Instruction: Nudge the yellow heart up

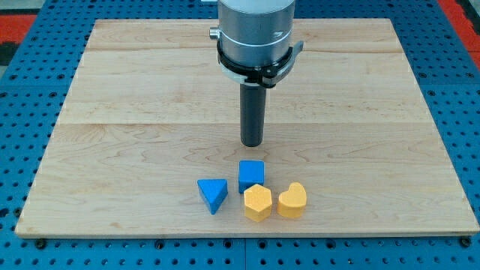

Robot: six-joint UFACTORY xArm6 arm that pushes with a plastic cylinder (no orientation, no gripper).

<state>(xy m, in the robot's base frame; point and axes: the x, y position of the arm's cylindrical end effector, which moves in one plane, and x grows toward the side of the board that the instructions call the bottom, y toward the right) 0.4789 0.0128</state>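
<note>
The arm carries no claw, only a rod; its tip (253, 144) stands above the yellow heart (292, 200), which lies toward the view's bottom-right of it, beside the yellow hexagon (257, 202) on the counter (135, 112). The tip must get below the heart.

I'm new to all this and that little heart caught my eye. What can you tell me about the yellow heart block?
The yellow heart is a small chunky block, plain yellow with a matte painted look. It lies flat on the wooden board near the view's bottom, rightmost of four blocks. Its left side sits against, or nearly against, the yellow hexagon. My tip stands above and left of it, not touching.
</note>
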